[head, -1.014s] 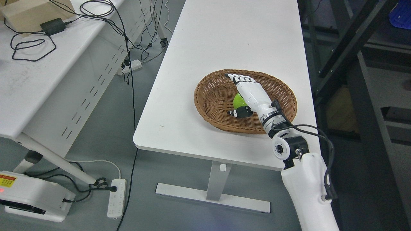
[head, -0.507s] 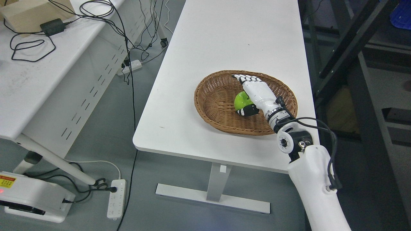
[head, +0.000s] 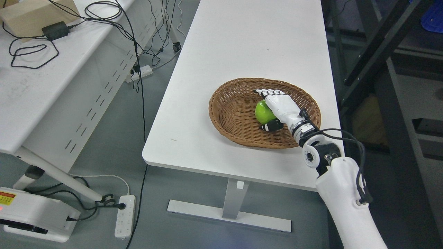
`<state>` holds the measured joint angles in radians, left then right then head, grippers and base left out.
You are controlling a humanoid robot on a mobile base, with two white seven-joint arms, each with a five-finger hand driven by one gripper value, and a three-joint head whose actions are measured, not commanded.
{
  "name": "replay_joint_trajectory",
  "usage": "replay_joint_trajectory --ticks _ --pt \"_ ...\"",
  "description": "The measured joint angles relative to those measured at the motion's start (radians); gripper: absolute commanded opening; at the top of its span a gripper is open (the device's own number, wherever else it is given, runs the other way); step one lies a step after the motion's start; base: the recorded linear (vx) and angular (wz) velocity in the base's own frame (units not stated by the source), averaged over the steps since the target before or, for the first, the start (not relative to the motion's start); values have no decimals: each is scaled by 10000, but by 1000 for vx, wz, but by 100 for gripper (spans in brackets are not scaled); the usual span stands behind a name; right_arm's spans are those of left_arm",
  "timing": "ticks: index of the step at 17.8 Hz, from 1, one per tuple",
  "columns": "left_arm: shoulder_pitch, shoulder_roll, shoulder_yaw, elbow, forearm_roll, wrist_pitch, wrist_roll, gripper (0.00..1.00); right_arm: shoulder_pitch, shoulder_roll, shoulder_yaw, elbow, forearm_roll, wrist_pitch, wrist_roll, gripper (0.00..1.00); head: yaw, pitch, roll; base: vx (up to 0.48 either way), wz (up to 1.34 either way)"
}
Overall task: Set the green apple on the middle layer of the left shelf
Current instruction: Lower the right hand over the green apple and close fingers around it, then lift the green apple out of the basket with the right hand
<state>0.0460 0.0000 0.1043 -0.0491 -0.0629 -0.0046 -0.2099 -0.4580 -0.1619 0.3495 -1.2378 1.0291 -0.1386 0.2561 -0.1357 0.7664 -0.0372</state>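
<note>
A green apple (head: pixel 260 112) lies in the brown wicker basket (head: pixel 228 110) on the white table (head: pixel 242 45). My right hand (head: pixel 267 109) reaches into the basket from the lower right and lies against the apple's right side. Its fingers (head: pixel 269 92) stretch past the apple's far side, and the black-tipped thumb (head: pixel 271 126) sits at its near side. The fingers are spread and not closed round the fruit. The palm hides the apple's right part. My left arm is out of the picture.
A dark metal shelf frame (head: pixel 367 52) stands just right of the table. A second white desk (head: pixel 31 83) with cables and a cardboard box is at the left. Power strips (head: pixel 124 214) and a white device (head: pixel 34 218) lie on the floor.
My right hand has drawn back and sunk lower into the basket, settling against the apple; more of the apple's left side shows. The camera has shifted slightly.
</note>
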Motion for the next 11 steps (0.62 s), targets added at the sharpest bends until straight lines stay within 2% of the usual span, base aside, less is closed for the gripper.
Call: replay_joint_trajectory --ticks 1,3,5,11 --pt "0 0 0 0 0 0 0 100 -1 -32 36 44 0 -24 -2 55 0 0 0 0 0" --pt "0 0 0 0 0 0 0 100 0 -88 99 117 1 -87 -10 25 0 0 0 0 0" --pt "0 0 0 0 0 0 0 100 6 -139 137 183 -2 -189 -67 4 0 0 0 0 0" --pt "0 0 0 0 0 0 0 100 68 -288 -82 285 -262 -345 -23 0 0 0 0 0 0"
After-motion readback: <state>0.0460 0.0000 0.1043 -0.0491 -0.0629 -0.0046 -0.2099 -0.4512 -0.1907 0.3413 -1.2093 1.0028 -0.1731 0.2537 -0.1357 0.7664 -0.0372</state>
